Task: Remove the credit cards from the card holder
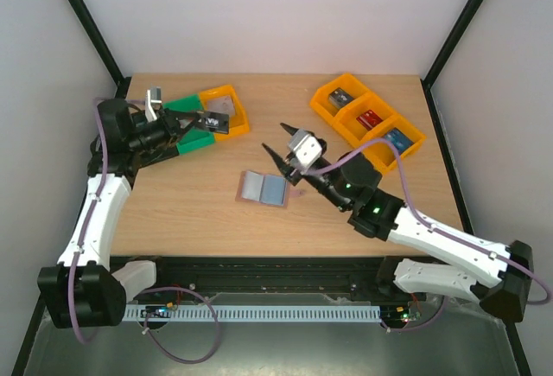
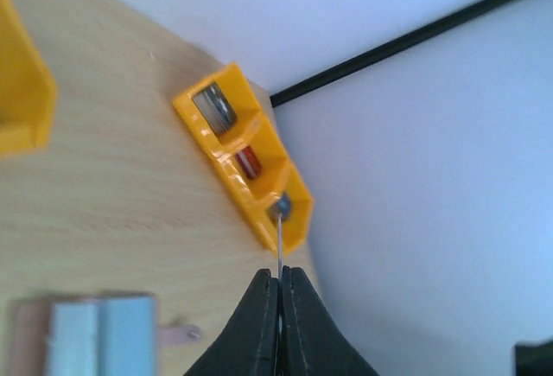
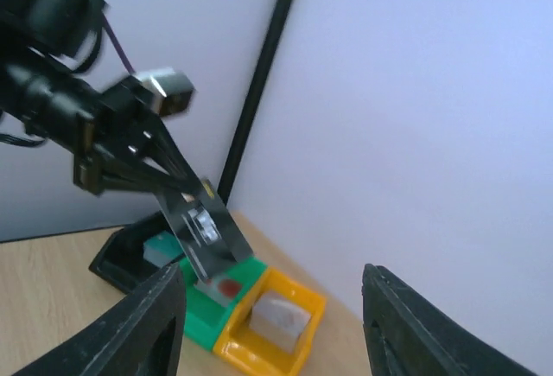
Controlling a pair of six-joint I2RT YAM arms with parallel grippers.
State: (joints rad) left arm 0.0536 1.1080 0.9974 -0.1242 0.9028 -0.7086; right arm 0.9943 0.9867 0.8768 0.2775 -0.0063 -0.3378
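Observation:
The card holder (image 1: 263, 188) lies open and flat at mid-table, light blue inside with a tan edge; it also shows in the left wrist view (image 2: 99, 337). My left gripper (image 1: 199, 120) is shut on a dark grey credit card (image 1: 216, 122), held in the air over the green bin (image 1: 195, 138) and the orange bin (image 1: 232, 110). That card shows edge-on (image 2: 280, 242) between the closed fingers (image 2: 259, 324) and face-on in the right wrist view (image 3: 203, 229). My right gripper (image 1: 276, 137) is open and empty, raised just behind the holder.
The green bin (image 3: 220, 307) holds a whitish card with a red mark (image 3: 216, 288). The orange bin (image 3: 298, 341) beside it holds a whitish card (image 3: 276, 314). A black bin (image 3: 121, 259) sits to their left. A three-part orange bin (image 1: 367, 121) with small items stands at back right.

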